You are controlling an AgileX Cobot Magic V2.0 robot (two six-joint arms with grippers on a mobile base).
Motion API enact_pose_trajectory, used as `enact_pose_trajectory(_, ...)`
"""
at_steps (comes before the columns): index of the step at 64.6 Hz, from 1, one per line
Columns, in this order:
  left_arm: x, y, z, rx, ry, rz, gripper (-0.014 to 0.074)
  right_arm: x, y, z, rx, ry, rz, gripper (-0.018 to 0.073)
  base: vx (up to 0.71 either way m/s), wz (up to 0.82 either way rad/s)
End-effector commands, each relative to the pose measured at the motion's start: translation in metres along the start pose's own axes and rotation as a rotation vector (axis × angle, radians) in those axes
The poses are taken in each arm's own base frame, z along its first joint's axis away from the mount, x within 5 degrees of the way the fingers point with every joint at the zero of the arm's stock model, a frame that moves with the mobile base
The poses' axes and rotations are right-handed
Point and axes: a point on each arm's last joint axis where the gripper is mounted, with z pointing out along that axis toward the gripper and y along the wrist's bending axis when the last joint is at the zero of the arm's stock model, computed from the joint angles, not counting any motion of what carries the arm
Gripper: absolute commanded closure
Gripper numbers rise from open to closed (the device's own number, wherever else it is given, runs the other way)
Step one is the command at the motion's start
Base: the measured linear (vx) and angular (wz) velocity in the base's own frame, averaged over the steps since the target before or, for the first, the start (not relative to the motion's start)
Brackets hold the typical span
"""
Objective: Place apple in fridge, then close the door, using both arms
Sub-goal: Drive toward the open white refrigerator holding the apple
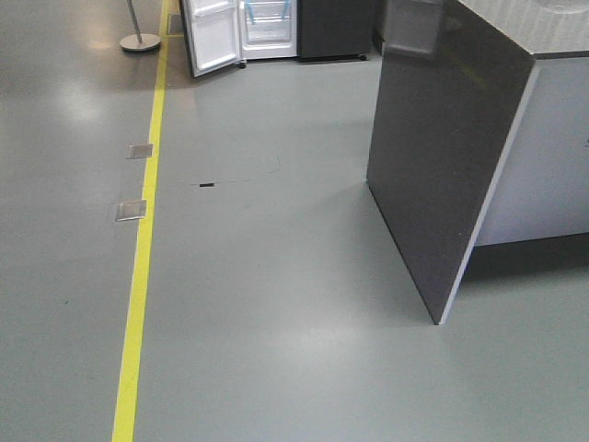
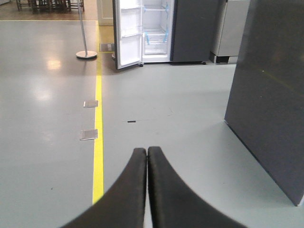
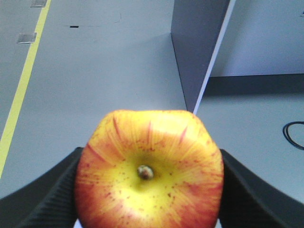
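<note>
Over by the yellow line (image 2: 98,142), the fridge (image 2: 156,28) has its door (image 2: 129,38) wide open; right hand (image 3: 149,156) clamps the apple (image 3: 149,183), left hand (image 2: 147,152) closed tight.

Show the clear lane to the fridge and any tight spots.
Bare floor runs between the yellow line and the counter, straight to the open fridge. The counter hems the right; left of the line lie two floor plates and a stanchion.

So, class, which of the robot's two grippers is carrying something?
The right gripper: it clamps the apple by its sides. The left gripper is shut tight with nothing in it.
</note>
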Motion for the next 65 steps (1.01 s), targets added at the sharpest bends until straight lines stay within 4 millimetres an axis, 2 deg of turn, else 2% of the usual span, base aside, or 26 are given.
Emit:
enact_pose_trajectory(1, 0.0008, -0.0015, 0.0007, 0.027, -0.052, -0.003, 0.0601, -0.0132, -0.0010, -0.0049, 0.012, -0.092, -0.003, 0.0372, 0.03, 0.18)
enact_pose_trajectory(65, 0.0008, -0.0015, 0.0007, 0.027, -0.052, -0.003, 0.0601, -0.0132, -0.0010, -0.0049, 0.012, -0.092, -0.003, 0.0372, 0.06, 0.09)
